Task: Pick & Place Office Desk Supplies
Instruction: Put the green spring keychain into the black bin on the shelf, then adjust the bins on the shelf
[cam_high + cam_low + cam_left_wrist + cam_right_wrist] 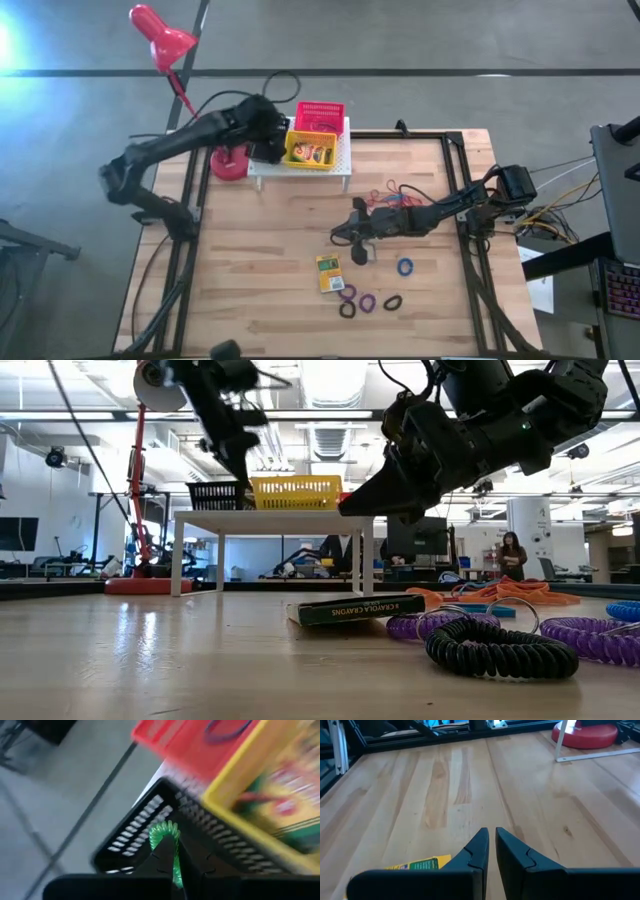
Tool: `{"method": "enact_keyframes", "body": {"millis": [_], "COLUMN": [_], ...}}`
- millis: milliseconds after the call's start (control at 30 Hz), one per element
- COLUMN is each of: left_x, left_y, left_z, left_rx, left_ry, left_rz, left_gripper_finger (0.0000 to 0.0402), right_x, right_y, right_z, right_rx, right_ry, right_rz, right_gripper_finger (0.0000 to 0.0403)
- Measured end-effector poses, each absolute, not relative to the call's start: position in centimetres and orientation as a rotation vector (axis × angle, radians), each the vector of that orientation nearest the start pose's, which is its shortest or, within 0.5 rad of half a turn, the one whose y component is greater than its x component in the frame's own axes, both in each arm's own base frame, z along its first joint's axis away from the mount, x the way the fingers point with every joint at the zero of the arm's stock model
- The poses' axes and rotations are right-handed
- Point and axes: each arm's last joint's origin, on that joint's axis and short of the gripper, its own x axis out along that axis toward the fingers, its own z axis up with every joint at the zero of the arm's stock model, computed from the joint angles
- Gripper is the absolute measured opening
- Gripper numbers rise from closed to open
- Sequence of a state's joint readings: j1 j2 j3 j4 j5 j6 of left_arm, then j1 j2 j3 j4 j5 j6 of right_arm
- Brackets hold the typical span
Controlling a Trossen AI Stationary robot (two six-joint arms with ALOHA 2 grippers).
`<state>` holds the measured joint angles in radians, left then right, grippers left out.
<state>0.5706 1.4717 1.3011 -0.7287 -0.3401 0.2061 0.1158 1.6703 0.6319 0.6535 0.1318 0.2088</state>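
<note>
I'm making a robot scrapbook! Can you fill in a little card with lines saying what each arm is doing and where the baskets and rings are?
left gripper: shut on a green ring, above the black basket
right gripper: shut, holding nothing, low over the table by the crayon box
baskets: yellow basket and red basket on the white stand, black one beside the yellow
yellow basket holds: a crayon box
rings on table: blue ring, purple rings, black rings
rubber bands: behind the right arm
</note>
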Motion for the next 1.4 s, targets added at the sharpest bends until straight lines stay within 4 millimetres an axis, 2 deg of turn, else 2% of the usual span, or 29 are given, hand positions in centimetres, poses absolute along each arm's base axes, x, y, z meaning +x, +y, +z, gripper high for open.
{"method": "enact_keyframes", "body": {"millis": [167, 267, 367, 467, 567, 733, 933, 1100, 1267, 1400], "left_x": [26.8, 27.3, 27.5, 27.6, 27.3, 26.8, 26.2, 26.0, 26.8, 27.7], "left_y": [18.7, 19.3, 19.5, 19.5, 19.1, 17.7, 14.6, 10.0, 5.0, 1.3], "left_z": [28.8, 28.2, 28.2, 28.8, 30.3, 32.8, 36.0, 36.9, 35.0, 31.4], "left_rx": [0.139, 0.137, 0.133, 0.132, 0.135, 0.146, 0.089, 0.066, 0.121, 0.172], "left_ry": [1.244, 1.302, 1.317, 1.287, 1.237, 1.146, 0.979, 0.87, 0.793, 0.735], "left_rz": [0.798, 0.825, 0.824, 0.836, 0.846, 0.836, 0.751, 0.619, 0.461, 0.33], "left_gripper_finger": [0.0016, 0.0025, 0.0051, 0.0091, 0.0125, 0.0156, 0.0157, 0.0135, 0.0119, 0.0118], "right_x": [31.0, 31.0, 30.9, 30.9, 30.9, 30.9, 30.9, 30.5, 28.8, 26.7], "right_y": [3.4, 3.6, 3.8, 3.8, 3.8, 3.8, 3.8, 3.8, 3.4, 3.1], "right_z": [14.9, 14.9, 14.9, 14.9, 14.9, 14.9, 14.9, 14.8, 15.8, 16.5], "right_rx": [0.159, 0.158, 0.157, 0.157, 0.16, 0.163, 0.166, 0.167, 0.162, 0.18], "right_ry": [0.379, 0.38, 0.38, 0.38, 0.38, 0.38, 0.379, 0.439, 0.565, 0.724], "right_rz": [-0.051, -0.044, -0.038, -0.036, -0.036, -0.036, -0.037, -0.047, -0.119, -0.16], "right_gripper_finger": [0.0031, 0.0031, 0.0031, 0.0031, 0.0031, 0.0031, 0.0031, 0.0031, 0.0031, 0.0031]}}
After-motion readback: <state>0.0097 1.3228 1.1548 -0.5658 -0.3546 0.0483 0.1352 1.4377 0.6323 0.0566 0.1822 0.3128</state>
